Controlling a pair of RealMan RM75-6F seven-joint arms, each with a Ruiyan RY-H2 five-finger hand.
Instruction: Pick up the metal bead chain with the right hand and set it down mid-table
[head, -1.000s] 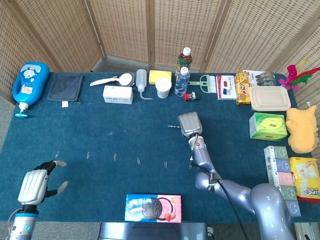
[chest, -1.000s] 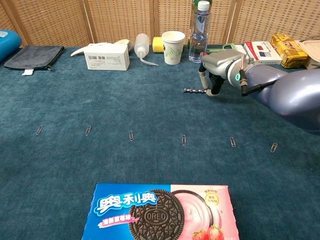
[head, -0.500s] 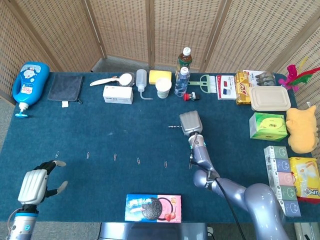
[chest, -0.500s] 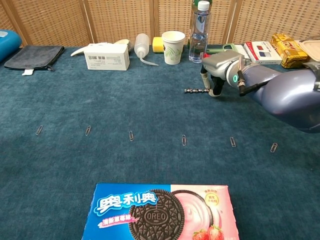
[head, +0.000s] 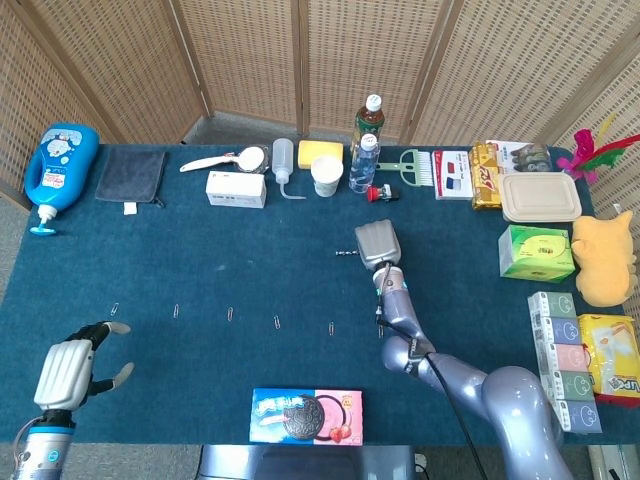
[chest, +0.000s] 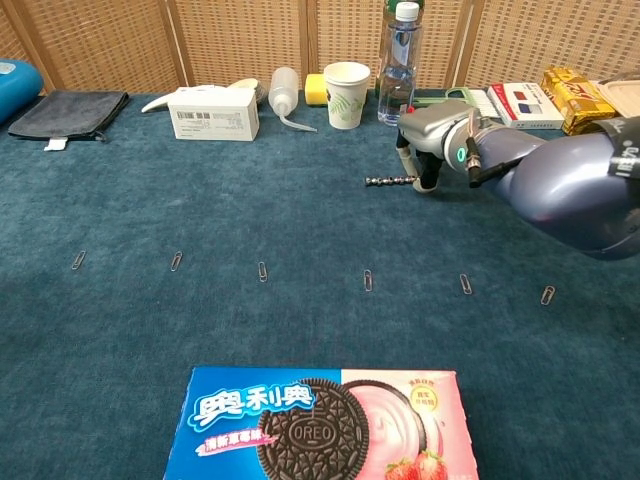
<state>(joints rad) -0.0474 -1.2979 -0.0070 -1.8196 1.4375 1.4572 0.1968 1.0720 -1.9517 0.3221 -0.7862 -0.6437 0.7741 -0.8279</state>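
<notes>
The metal bead chain (head: 345, 254) (chest: 388, 181) is short and lies stretched out level on the blue cloth, right of the table's middle. My right hand (head: 373, 245) (chest: 432, 142) hangs over its right end with the fingers (chest: 430, 176) pointing down, and they pinch that end. The rest of the chain sticks out to the left at cloth height. My left hand (head: 72, 366) hovers at the near left corner, fingers apart and holding nothing; the chest view does not show it.
A row of paper clips (chest: 367, 280) crosses the cloth nearer to me than the chain. An Oreo box (chest: 318, 424) lies at the front edge. Behind the hand stand a water bottle (chest: 397, 62), a paper cup (chest: 347, 93) and a white box (chest: 213, 112). Boxes line the right side (head: 536, 252).
My right hand has shifted slightly left, and the chain has slid left with it. The left hand has stayed put.
</notes>
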